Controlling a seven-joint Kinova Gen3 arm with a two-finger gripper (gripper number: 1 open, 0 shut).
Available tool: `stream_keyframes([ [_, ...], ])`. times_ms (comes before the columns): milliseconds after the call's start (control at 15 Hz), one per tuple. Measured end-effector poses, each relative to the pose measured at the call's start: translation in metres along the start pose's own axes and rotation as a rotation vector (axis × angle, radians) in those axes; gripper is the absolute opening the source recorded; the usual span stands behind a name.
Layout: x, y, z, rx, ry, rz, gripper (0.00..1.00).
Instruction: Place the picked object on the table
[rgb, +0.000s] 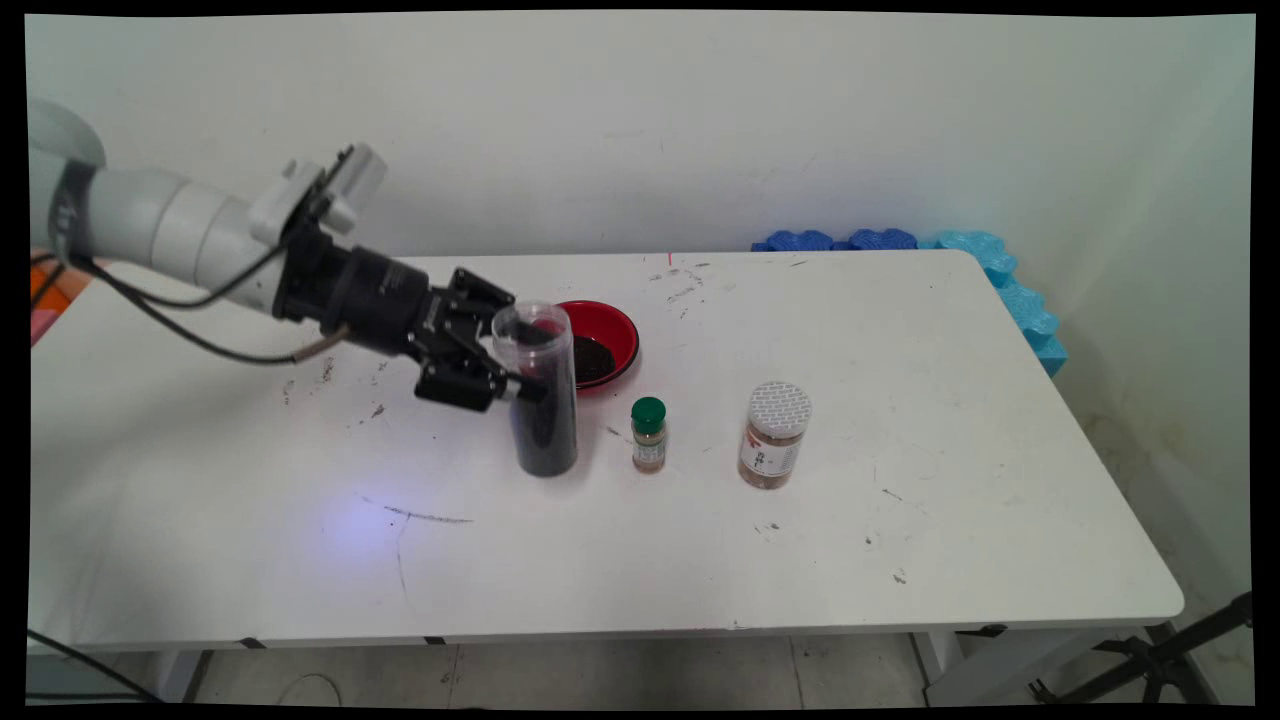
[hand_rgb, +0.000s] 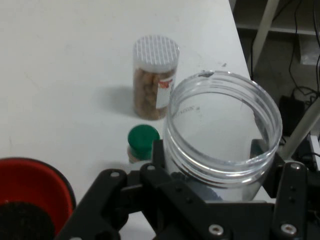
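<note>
In the hand view the bowl runs off the lower left corner, and the gripper linkage hides the clear jar's lower part but leaves most of the green-capped bottle in sight. In the main view the jar covers the bowl's left side. Labels on the 2 small containers, bottle and white-lidded jar, are too small to read.

One camera looks down across the desk toward the wall; the other rides the hand, close. Both catch the red bowl and white-lidded jar.
</note>
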Motion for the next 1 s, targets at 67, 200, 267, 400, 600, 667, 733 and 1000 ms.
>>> stream_keyframes([
  [67, -0.005, 0.002, 0.004, -0.002, -0.003, -0.002, 0.00],
  [200, -0.011, 0.005, 0.009, -0.004, -0.007, -0.003, 0.00],
  [267, -0.016, 0.007, 0.012, -0.005, -0.010, -0.003, 0.00],
  [400, -0.022, 0.009, 0.018, -0.007, -0.014, -0.004, 0.00],
  [600, -0.032, 0.014, 0.030, -0.013, -0.020, -0.006, 0.00],
  [667, -0.033, 0.015, 0.032, -0.014, -0.020, -0.007, 0.00],
  [733, -0.035, 0.016, 0.035, -0.015, -0.022, -0.008, 0.00],
  [1000, -0.041, 0.020, 0.046, -0.018, -0.025, -0.014, 0.00],
])
